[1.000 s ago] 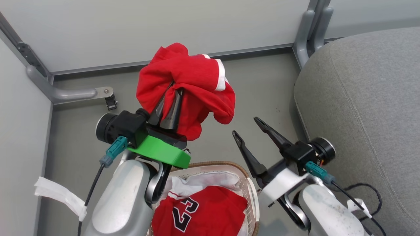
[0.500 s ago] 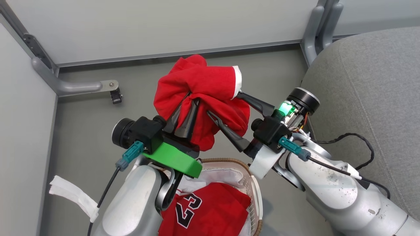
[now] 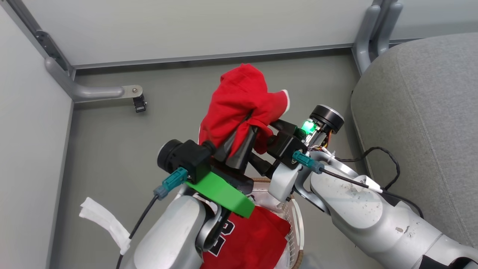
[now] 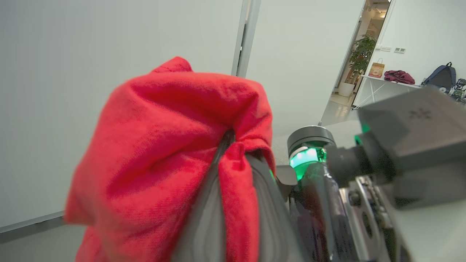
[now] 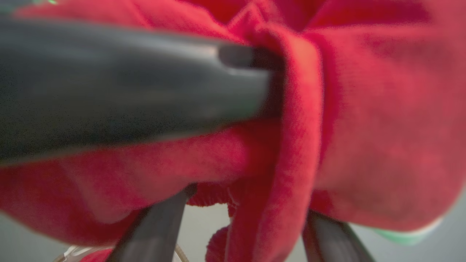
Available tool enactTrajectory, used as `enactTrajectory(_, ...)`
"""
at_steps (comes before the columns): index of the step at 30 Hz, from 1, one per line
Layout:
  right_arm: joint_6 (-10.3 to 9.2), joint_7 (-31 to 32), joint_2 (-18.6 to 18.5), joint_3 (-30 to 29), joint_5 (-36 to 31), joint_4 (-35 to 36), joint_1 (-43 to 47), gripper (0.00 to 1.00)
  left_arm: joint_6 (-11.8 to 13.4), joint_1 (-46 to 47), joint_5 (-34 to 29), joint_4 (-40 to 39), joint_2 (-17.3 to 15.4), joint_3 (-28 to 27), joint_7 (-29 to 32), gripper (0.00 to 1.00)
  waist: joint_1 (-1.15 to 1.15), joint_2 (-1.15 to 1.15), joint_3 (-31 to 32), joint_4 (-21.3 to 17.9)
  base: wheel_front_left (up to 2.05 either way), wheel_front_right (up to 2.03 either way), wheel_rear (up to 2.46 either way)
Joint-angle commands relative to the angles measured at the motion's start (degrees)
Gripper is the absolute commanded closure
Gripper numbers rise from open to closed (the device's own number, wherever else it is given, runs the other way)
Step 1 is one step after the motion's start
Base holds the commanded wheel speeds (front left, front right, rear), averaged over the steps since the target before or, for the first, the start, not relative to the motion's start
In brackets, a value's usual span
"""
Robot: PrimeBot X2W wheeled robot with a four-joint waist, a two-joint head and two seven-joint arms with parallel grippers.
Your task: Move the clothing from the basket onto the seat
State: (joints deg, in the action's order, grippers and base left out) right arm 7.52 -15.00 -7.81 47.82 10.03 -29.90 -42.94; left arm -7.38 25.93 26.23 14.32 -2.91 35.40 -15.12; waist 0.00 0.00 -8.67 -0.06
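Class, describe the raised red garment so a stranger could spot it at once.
Left of the big grey seat, a white basket stands on the floor. Above it the left gripper pinches a bunched red garment with white trim. Unlike the red jersey lying in the basket, it hangs in the air.

**Operator:** State the lighting in the head view.

**Technician:** Bright, even and diffuse. Shadows on the floor (image 3: 112,149) are faint and soft-edged, and a weak one lies just right of the basket (image 3: 298,228). Focus is sharp throughout. A green indicator lamp (image 3: 307,127) glows.

**Operator:** Left wrist view?

**Technician:** The clothing (image 4: 164,145) is fairly sharp. The fingers (image 4: 204,236) at the bottom edge are blurred by closeness. The glowing lamp on the right arm is the brightest area.

**Operator:** Right wrist view?

**Technician:** Out of focus overall, with visible grain. A dark finger (image 5: 127,83) across the top carries a pale streak of sheen. The white trim (image 5: 404,236) at lower right takes a green tint.
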Motion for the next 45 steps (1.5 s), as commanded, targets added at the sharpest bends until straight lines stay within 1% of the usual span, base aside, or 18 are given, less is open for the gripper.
enactTrajectory(1,-0.06,-0.3,0.1,0.6,0.8,-0.6,-0.6,0.00,-0.2,1.1,0.8,-0.3,0.0,1.0,0.0,1.00,0.00,0.00,-0.4,0.7,0.00,0.00,0.00)
enactTrajectory(5,-0.06,-0.3,0.5,1.9,3.4,-1.5,-1.3,0.00,-0.2,1.4,3.6,-0.5,0.0,2.9,0.0,1.00,0.00,0.00,-0.7,1.8,0.00,0.00,0.00)
enactTrajectory(7,-0.06,-0.3,0.3,2.4,4.8,-1.5,-1.4,0.74,-0.2,1.7,4.2,-0.4,0.0,3.4,0.0,1.00,0.00,0.00,-0.9,2.4,0.00,0.00,0.00)
enactTrajectory(8,-0.06,-0.3,0.3,2.4,5.5,-1.3,-1.4,1.00,-0.2,1.8,4.7,-0.3,0.0,3.4,0.0,1.00,0.00,0.00,-1.0,2.6,0.00,0.00,0.00)
enactTrajectory(13,-0.06,-0.3,-0.6,1.3,8.1,0.2,-0.8,1.00,-0.2,1.9,4.9,0.4,0.0,3.1,0.0,1.00,0.00,0.00,-1.4,3.4,0.00,0.00,0.00)
enactTrajectory(19,-0.06,-0.3,-1.1,-1.9,9.5,1.3,1.4,1.00,-0.2,1.4,3.7,1.6,-0.1,2.0,0.0,1.00,0.00,0.00,-1.4,3.0,0.00,0.00,0.00)
enactTrajectory(20,-0.06,-0.3,-1.1,-2.4,9.6,1.5,1.6,1.00,-0.2,1.3,3.5,1.6,-0.1,1.9,0.0,0.96,0.00,0.00,-1.3,2.9,0.00,0.00,0.00)
enactTrajectory(21,-0.06,-0.3,-1.1,-3.2,9.8,1.8,2.1,1.00,-0.2,1.0,3.3,1.3,-0.1,1.7,0.0,0.64,0.00,0.00,-1.3,2.7,0.00,0.00,0.00)
enactTrajectory(22,-0.06,-0.3,-1.1,-3.7,9.7,1.8,2.4,1.00,-0.2,0.9,3.0,1.1,-0.1,1.5,0.0,0.22,0.00,0.00,-1.3,2.5,0.00,0.00,0.00)
enactTrajectory(23,-0.06,-0.3,-1.0,-4.3,9.8,1.9,2.9,1.00,-0.2,1.0,2.5,0.8,-0.1,1.3,0.0,0.00,0.00,0.00,-1.3,2.3,0.00,0.00,0.00)
enactTrajectory(28,-0.06,-0.3,-0.5,-7.5,10.5,1.8,4.8,1.00,-0.2,0.2,1.9,-0.1,-0.1,0.5,0.0,0.00,0.00,0.00,-1.1,1.6,0.00,0.00,0.00)
enactTrajectory(33,-0.06,-0.3,-0.4,-12.4,10.6,2.1,7.3,1.00,-0.2,-1.0,0.2,0.1,-0.1,-1.4,0.0,0.00,0.00,0.00,-0.8,-0.5,0.00,0.00,0.00)
enactTrajectory(39,-0.06,-0.3,-0.1,-17.3,10.4,2.6,10.2,1.00,-0.2,-1.9,-1.4,0.9,-0.1,-2.9,0.0,0.00,0.00,0.00,-0.4,-6.0,0.00,0.00,0.00)
enactTrajectory(45,-0.06,-0.3,0.2,-20.5,11.1,3.7,12.6,1.00,-0.2,-2.4,-3.3,1.9,-0.1,-4.5,0.0,0.00,0.00,0.00,-0.5,-14.1,0.00,0.00,0.00)
